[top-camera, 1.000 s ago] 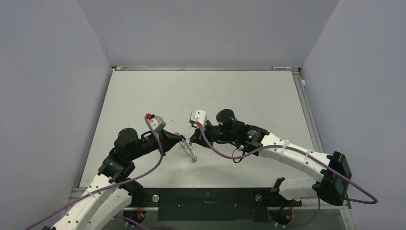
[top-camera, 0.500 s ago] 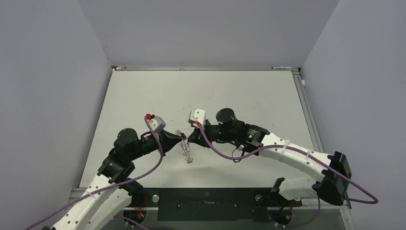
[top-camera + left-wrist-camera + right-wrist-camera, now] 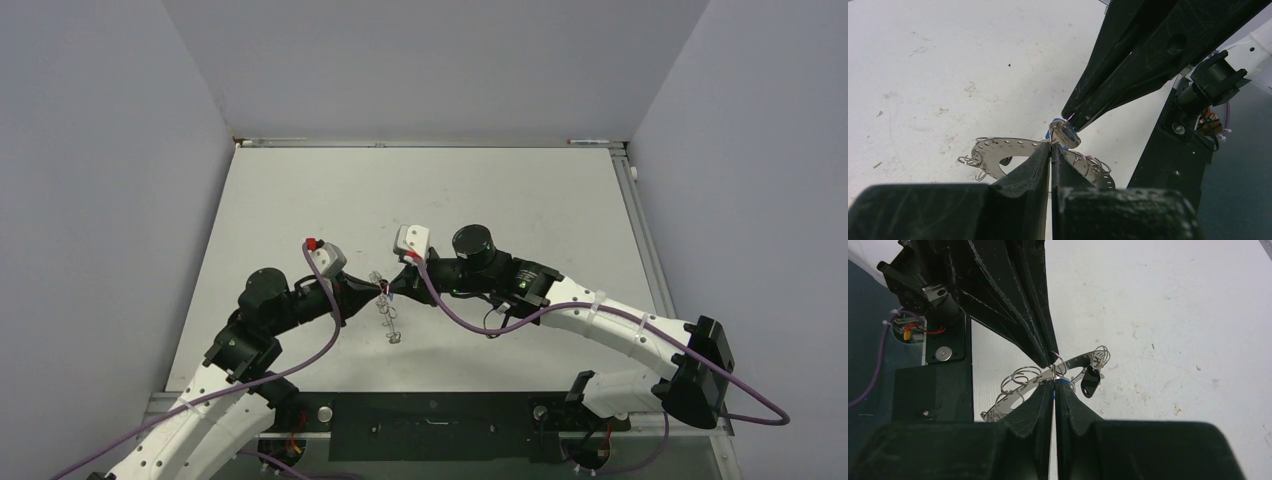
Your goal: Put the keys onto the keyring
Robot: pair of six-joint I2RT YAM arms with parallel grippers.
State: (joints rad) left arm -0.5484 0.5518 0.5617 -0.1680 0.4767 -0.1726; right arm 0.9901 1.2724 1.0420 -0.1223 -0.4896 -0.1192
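1. You have the white worktop (image 3: 520, 190) below both arms.
2. Your left tool (image 3: 1050, 149) is pressed together, pinching the keyring (image 3: 998, 152) by its rim.
3. Your right tool (image 3: 1054, 385), tip to tip with it, pinches the blue-headed key (image 3: 1064, 136).
4. The keyring hangs between the tools.
5. The black-headed key (image 3: 1090, 382) dangles at its rim.

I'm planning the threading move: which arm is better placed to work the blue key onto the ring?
Right. The right tool pinches the blue key at the loops of the keyring, while the left tool is shut on the keyring, probably best just steadying it.
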